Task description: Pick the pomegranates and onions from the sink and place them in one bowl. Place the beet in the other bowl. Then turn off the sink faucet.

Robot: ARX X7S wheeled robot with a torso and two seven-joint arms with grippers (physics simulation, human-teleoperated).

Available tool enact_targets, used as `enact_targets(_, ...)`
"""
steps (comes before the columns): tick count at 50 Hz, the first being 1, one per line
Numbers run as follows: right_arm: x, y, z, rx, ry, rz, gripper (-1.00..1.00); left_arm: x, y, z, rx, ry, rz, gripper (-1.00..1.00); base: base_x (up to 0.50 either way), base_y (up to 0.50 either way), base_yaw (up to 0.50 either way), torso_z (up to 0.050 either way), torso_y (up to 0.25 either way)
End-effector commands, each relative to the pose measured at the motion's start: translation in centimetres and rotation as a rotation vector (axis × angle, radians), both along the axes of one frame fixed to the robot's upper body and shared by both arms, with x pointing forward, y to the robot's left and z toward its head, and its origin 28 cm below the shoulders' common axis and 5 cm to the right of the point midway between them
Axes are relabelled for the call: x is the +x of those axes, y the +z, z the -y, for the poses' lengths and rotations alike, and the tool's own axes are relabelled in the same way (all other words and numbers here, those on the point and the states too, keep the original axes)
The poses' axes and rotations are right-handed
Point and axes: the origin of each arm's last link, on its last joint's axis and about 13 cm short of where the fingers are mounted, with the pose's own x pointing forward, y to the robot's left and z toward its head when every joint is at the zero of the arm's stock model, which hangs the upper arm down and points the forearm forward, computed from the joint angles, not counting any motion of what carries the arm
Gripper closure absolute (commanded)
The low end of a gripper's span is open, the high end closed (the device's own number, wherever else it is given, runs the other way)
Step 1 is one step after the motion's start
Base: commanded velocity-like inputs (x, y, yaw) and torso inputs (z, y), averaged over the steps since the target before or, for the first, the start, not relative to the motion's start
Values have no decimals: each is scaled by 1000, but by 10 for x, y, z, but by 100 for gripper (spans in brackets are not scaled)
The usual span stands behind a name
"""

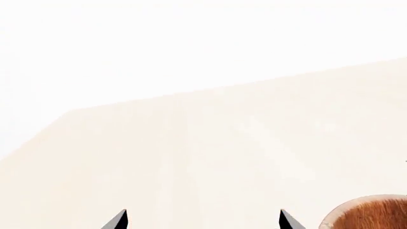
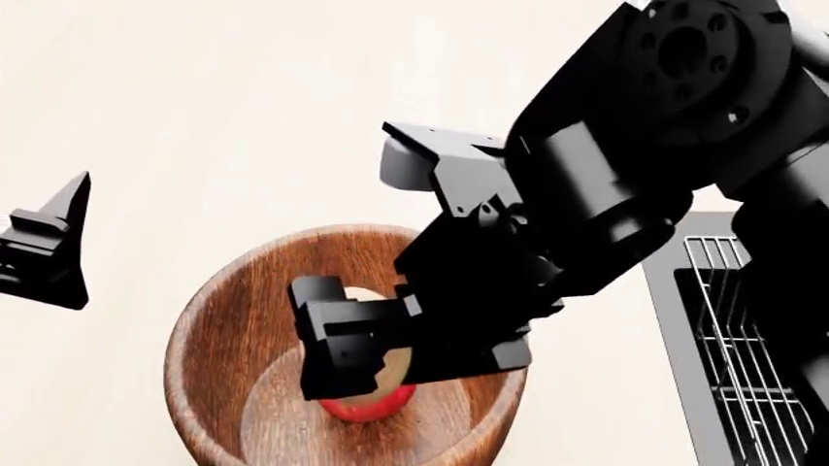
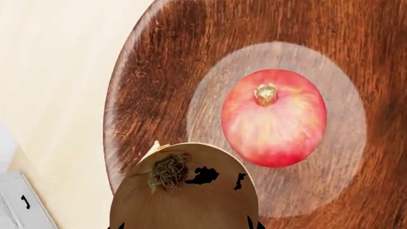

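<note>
My right gripper (image 2: 356, 364) is shut on a tan onion (image 3: 184, 191) and holds it over the brown wooden bowl (image 2: 247, 291). In the right wrist view the onion fills the space between the jaws, above the bowl's inner floor (image 3: 318, 28). A red-pink pomegranate (image 3: 273, 117) lies on the bowl's floor; in the head view the pomegranate (image 2: 369, 406) peeks out under the gripper. My left gripper (image 2: 58, 248) is open and empty, left of the bowl above the pale counter. The bowl's rim (image 1: 372, 214) shows beside it in the left wrist view. The beet, white bowl and faucet are out of view.
The black sink (image 2: 693, 369) with its wire rack (image 2: 745, 330) lies at the right edge of the head view, partly behind my right arm. The pale counter (image 2: 194, 116) stretches round the bowl. A plain white background shows beyond the counter edge.
</note>
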Motion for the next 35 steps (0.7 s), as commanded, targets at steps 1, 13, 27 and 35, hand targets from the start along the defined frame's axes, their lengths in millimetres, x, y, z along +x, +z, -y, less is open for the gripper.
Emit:
enact_targets(1, 7, -3, -4, -16, 16, -45, 100, 0, 2, 1, -40, -43, -24, -100, 0, 0, 0, 0, 0)
enact_targets(13, 24, -8, -9, -50, 30, -32, 100, 2, -1, -7, -42, -36, -29, -100, 0, 0, 0, 0, 0)
enact_targets(27, 21, 9, -9, -47, 45, -16, -100, 2, 0, -9, -38, -40, -30, -100, 0, 0, 0, 0, 0)
enact_targets(35, 23, 37, -8, -30, 37, 102, -100, 3, 3, -6, -33, -43, -28, -100, 0, 0, 0, 0, 0)
